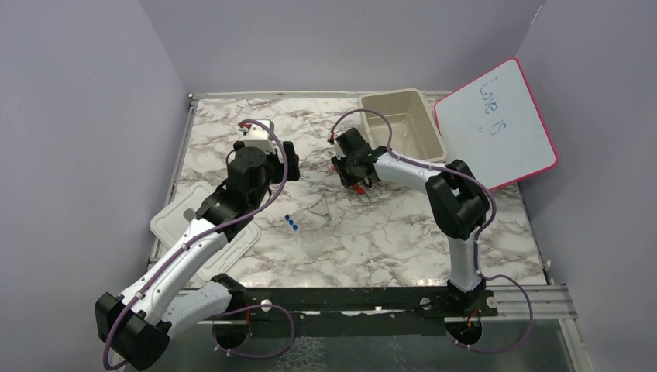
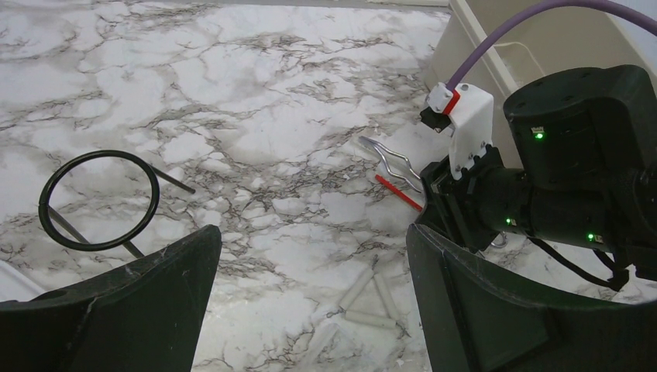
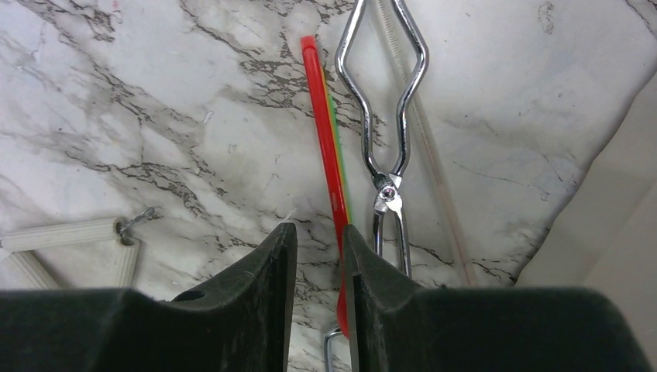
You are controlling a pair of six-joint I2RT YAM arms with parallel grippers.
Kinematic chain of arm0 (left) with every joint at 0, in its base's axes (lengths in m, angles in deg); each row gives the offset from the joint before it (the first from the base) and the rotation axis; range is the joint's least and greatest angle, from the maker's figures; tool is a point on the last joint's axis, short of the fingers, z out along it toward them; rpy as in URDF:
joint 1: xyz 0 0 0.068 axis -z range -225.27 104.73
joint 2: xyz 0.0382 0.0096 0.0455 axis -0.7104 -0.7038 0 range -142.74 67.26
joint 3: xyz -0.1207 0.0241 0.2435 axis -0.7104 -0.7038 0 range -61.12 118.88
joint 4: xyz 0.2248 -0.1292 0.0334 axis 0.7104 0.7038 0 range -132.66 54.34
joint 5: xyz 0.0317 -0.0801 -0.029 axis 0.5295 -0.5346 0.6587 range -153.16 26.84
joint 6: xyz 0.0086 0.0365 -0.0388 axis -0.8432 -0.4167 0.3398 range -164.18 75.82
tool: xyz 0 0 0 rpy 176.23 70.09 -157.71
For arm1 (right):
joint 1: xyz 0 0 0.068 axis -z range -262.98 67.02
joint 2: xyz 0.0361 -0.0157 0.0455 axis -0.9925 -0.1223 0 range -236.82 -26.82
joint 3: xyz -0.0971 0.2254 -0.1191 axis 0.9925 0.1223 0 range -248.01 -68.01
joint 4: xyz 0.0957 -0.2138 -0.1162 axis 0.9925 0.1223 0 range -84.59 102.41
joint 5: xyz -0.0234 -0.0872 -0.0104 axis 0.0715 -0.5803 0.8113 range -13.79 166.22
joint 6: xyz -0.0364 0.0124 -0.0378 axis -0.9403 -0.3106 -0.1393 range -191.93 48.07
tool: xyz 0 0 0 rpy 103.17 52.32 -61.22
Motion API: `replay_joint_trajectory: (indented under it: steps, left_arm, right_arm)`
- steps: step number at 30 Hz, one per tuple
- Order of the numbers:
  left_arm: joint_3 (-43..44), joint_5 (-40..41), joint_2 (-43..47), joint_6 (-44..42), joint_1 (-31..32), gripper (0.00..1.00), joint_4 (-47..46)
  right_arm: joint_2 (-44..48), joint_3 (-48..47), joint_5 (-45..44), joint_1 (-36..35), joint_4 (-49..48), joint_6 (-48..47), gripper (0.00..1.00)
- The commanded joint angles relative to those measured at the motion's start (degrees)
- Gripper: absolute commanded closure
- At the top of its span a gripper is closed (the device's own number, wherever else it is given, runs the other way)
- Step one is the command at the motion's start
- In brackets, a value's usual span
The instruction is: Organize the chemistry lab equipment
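1. While the right gripper [image 3: 319, 232] hangs low over the table [image 3: 155, 116], its jaws are narrowly apart and clamped on nothing.
2. The red stick [image 3: 324, 124] lies flat on the table, against the inner face of one finger and just beside the metal clamp [image 3: 387, 116].
3. Advised: centre the stick in the gap before closing. Otherwise it may skid out, or the clamp's wire may be caught too.
4. The left gripper [image 2: 314, 240] hovers with its jaws wide apart and empty, near the black ring [image 2: 99, 200].

Bench and enclosure.
White-grey marbled tabletop [image 1: 387, 240] was evenly lit; plain lilac-grey walls [image 1: 77, 116] stood left, far and right.
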Motion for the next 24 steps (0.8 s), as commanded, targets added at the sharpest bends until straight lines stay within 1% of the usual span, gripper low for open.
replay_joint_trajectory:
  steps: [1,5,10,13,16,19,21,24]
  left_arm:
    - [-0.1,1.1,0.3,-0.7,-0.3,0.08,-0.6]
    - [0.0,1.0,-0.1,-0.7,-0.3,0.08,-0.6]
    - [-0.1,1.0,-0.1,-0.8,-0.3,0.08,-0.5]
    - [-0.1,1.0,-0.1,-0.8,-0.3,0.08,-0.5]
    - [-0.1,0.9,-0.1,-0.7,-0.3,0.08,-0.5]
    - [-0.1,0.8,-0.1,-0.7,-0.3,0.08,-0.5]
    - [-0.1,0.7,-0.1,-0.6,-0.3,0.08,-0.5]
    - [-0.1,0.7,-0.1,-0.7,-0.3,0.08,-0.6]
  right_arm:
    - [-2.1,-2.6,-3.2,-0.3,0.5,-0.4,0.68]
    - [-3.2,-3.4,-4.5,-0.3,0.6,-0.2,0.68]
    - [-4.7,-4.0,-3.7,-0.3,0.8,-0.3,0.68]
    - [-5.5,-4.5,-2.8,-0.3,1.1,-0.1,0.71]
    - [-5.7,-4.6,-1.7,-0.2,1.1,-0.1,0.79]
    - [-5.8,-4.6,-0.6,-0.3,1.2,-0.4,0.9]
    - [-5.3,-4.3,-0.5,-0.3,0.9,-0.4,0.95]
    - [-3.1,-3.4,0.1,-0.3,-0.3,-0.5,0.99]
